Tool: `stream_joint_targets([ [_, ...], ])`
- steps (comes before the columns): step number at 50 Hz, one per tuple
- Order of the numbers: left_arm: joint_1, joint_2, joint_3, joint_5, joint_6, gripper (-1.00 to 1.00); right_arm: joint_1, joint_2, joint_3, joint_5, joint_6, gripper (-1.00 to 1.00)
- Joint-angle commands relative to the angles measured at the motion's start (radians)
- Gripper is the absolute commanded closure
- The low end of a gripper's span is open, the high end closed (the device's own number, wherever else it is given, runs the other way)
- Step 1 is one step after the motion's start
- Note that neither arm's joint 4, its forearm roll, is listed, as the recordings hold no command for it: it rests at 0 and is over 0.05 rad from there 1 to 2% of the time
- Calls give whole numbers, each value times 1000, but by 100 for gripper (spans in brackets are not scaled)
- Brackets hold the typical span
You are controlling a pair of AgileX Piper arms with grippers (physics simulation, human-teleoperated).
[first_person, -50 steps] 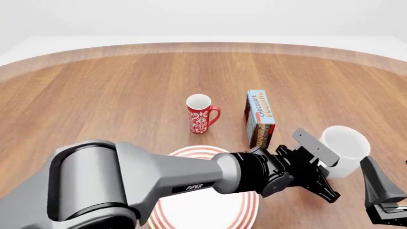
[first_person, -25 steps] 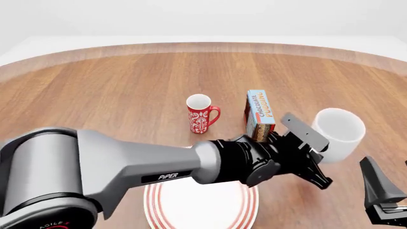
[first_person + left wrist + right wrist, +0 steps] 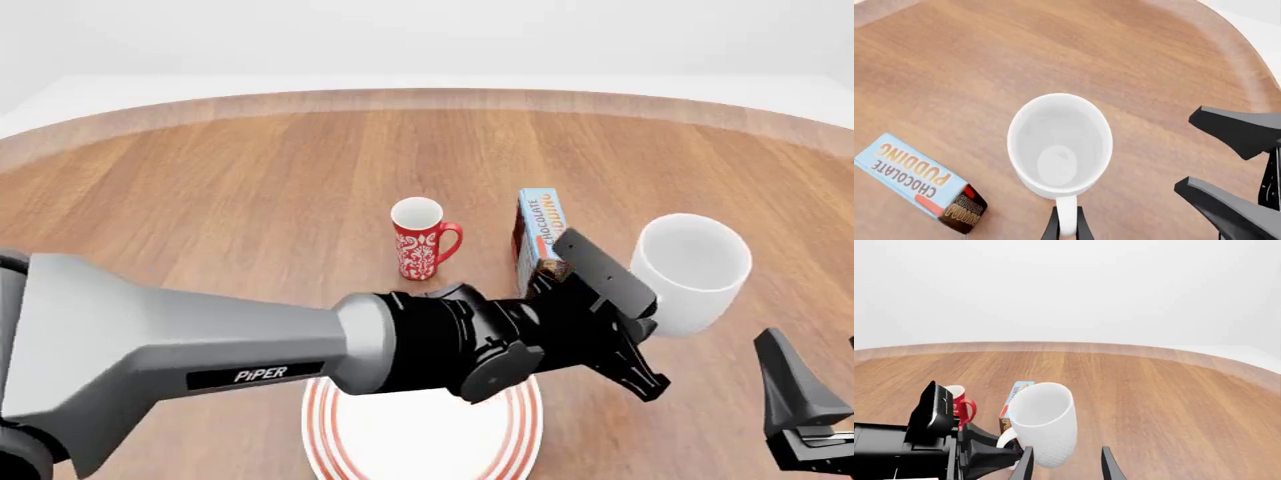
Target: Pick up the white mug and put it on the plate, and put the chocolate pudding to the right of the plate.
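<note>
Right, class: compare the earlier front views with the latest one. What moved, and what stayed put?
The left gripper, clamped on the handle of the white mug, has carried the mug up off the table and slightly leftward, toward the pudding. The left arm has swung with it, now covering less of the plate. The red mug, pudding, plate and right gripper stayed where they were.

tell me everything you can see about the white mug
The white mug is a plain, glossy, all-white mug that looks ceramic, with a loop handle, and it is empty inside. It is upright and looks raised off the table, to the right of the pudding box. The left gripper is shut on its handle; nothing else touches it. The right gripper sits just short of it, open.
</note>
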Motion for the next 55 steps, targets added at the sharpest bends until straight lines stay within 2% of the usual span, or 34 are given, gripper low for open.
stream_joint_targets([
  [1, 14, -70, 91, -41, 10, 100, 0, 0, 2, -3, -2, -100],
  [28, -6, -202, 285, -117, 8, 100, 0, 2, 4, -6, -2, -100],
  [55, 31, -385, 501, -207, 6, 100, 1, 2, 4, -6, -2, -100],
])
